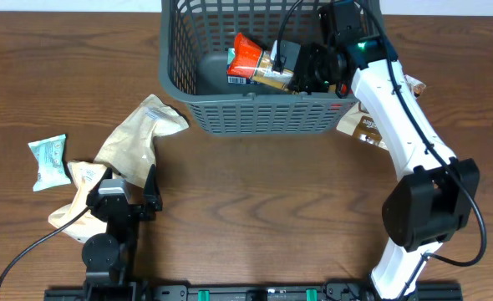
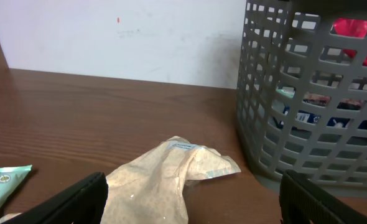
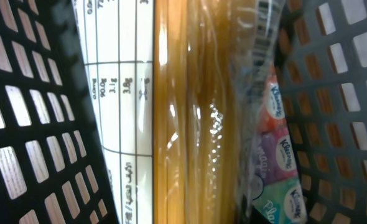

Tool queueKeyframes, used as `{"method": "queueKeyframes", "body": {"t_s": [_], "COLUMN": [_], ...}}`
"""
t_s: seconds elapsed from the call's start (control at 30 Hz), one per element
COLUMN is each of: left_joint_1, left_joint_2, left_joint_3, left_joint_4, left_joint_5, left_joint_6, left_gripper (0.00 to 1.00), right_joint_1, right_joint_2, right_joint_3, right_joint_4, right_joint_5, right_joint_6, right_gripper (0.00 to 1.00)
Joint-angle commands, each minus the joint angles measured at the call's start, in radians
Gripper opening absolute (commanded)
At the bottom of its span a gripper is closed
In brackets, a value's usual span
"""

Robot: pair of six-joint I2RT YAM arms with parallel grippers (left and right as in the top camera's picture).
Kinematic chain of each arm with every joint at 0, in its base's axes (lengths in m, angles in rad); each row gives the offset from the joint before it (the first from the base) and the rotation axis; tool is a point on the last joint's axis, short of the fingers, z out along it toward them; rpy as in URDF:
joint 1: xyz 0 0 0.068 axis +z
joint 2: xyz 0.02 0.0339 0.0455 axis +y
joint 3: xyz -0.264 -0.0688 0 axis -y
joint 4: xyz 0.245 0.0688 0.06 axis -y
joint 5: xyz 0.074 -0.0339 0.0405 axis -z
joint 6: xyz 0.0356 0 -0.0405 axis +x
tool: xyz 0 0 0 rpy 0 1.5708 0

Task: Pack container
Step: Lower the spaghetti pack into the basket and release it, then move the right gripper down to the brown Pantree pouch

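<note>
The dark grey lattice basket stands at the back middle of the table and shows at the right of the left wrist view. My right gripper is down inside it, shut on a long clear packet of spaghetti with a red end. The spaghetti packet fills the right wrist view, with a tissue pack beside it and basket walls on both sides. My left gripper is open and empty, raised at the front left; its fingers frame a crumpled beige packet.
The beige packet lies left of the basket. A teal packet and a small beige packet lie at the far left. A brown packet lies right of the basket, under my right arm.
</note>
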Motion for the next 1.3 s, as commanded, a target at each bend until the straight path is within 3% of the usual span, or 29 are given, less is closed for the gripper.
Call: {"method": "queueKeyframes", "body": {"t_s": [0.0, 0.07, 0.1, 0.43, 0.6, 0.83, 0.97, 1.13, 1.27], "left_joint_1": [-0.005, -0.005, -0.005, -0.005, -0.005, -0.005, -0.005, -0.005, -0.005], "left_joint_2": [0.0, 0.0, 0.0, 0.0, 0.0, 0.0, 0.0, 0.0, 0.0], "left_joint_3": [-0.014, -0.014, -0.014, -0.014, -0.014, -0.014, -0.014, -0.014, -0.014], "left_joint_4": [0.008, 0.008, 0.008, 0.007, 0.007, -0.007, -0.007, -0.007, -0.007], "left_joint_5": [0.003, 0.003, 0.003, 0.003, 0.003, 0.003, 0.003, 0.003, 0.003], "left_joint_6": [-0.002, -0.002, -0.002, -0.002, -0.002, -0.002, -0.002, -0.002, -0.002], "left_gripper": [0.81, 0.81, 0.81, 0.81, 0.81, 0.81, 0.81, 0.81, 0.81], "right_joint_1": [-0.01, -0.01, -0.01, -0.019, -0.041, -0.09, -0.125, -0.187, -0.252], "right_joint_2": [-0.039, -0.04, -0.04, -0.047, -0.051, -0.09, -0.132, -0.191, -0.213], "right_joint_3": [0.026, 0.026, 0.026, 0.089, 0.171, 0.282, 0.321, 0.325, 0.325], "right_joint_4": [0.037, 0.076, 0.087, 0.114, 0.115, 0.124, 0.167, 0.316, 0.419], "right_joint_5": [-0.036, -0.013, -0.013, -0.014, -0.014, -0.036, -0.035, 0.053, 0.359], "right_joint_6": [0.011, 0.058, 0.065, 0.072, 0.137, 0.195, 0.205, 0.388, 0.704], "right_gripper": [0.54, 0.89, 0.9, 0.91, 0.97, 0.98, 0.89, 0.89, 0.94]}}
